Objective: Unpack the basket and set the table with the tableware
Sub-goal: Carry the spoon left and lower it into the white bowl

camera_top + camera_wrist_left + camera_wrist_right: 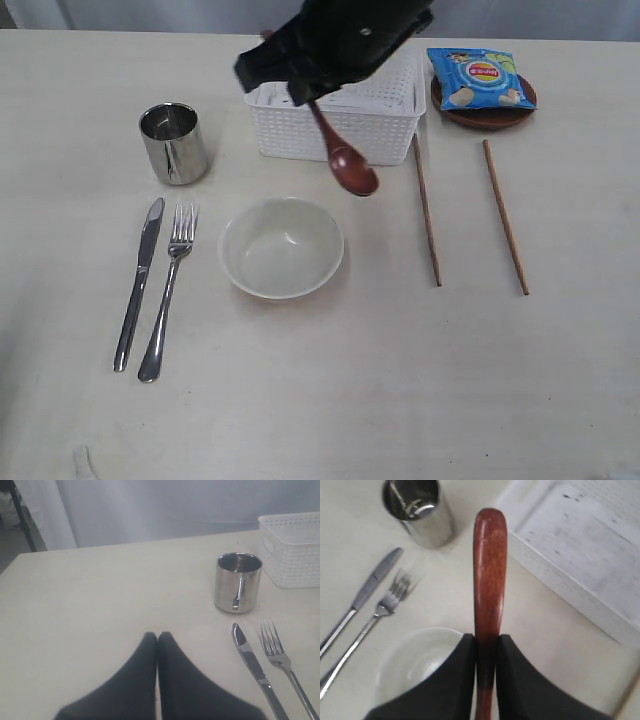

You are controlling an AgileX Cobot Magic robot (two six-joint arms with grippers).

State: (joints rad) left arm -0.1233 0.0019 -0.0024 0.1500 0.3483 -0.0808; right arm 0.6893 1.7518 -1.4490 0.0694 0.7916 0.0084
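A wide, pale beige table [400, 400] with a faint wood grain fills the exterior view. In the left wrist view, a light grey curtain [175, 505] hangs behind its far edge.

Taking the white bowl [250, 270] as the centre of a clock face in the exterior view:
- A white lattice basket [340, 125] sits at 12 o'clock.
- A shiny steel cup [174, 145] stands upright at 10 o'clock.
- A knife [138, 285] and a fork [168, 295] lie side by side at 9 o'clock.
- Two wooden chopsticks [427, 215] lie apart from each other at 3 o'clock.
- A small brown plate [485, 122] sits at 2 o'clock, with a blue chip bag [478, 78] on it.

The right gripper [487, 640] reaches over the basket. Its black fingers are pinched tight on the handle of a reddish-brown wooden spoon [345, 160]. From the gripper, the spoon slants down toward 5 o'clock. Its rounded end shows in front of the basket's near wall, at the bowl's 1 o'clock.

The left gripper [157, 637] is over bare table near the cup, knife and fork. Its fingers are pressed together and hold nothing.
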